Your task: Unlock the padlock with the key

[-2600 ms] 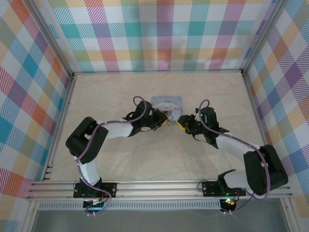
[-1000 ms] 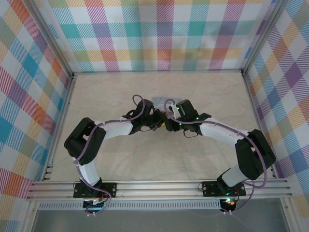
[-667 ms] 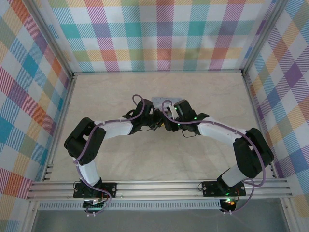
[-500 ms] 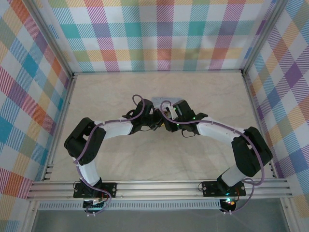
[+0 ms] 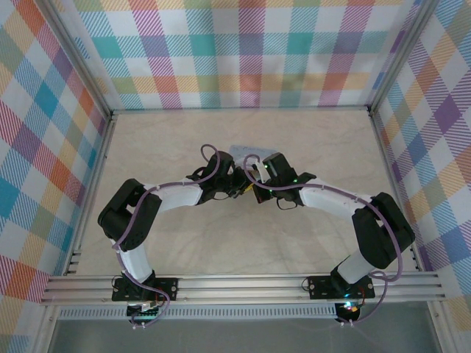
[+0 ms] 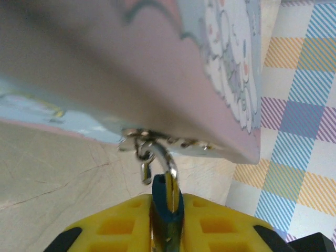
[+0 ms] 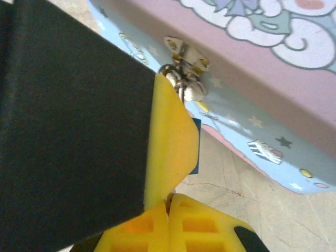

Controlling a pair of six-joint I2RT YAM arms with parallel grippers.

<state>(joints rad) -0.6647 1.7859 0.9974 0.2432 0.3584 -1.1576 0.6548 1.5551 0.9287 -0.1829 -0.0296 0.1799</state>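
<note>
Right arm is sitting further in toward 9 o'clock than earlier, putting right pincer [image 5: 255, 193] just beside left pincer [image 5: 241, 188] at the box [image 5: 245, 151] front. Left pincer is clamping the blue padlock [image 6: 167, 198], which is hanging off the hasp [image 6: 157, 140]. Right pincer is running narrow, fingers nearly touching. Key is hidden, so cannot tell if seated. Shackle is looking open: lock already released, I'd judge. Padlock's long axis is running 12-to-6 in left wrist view, shackle toward 12.
</note>
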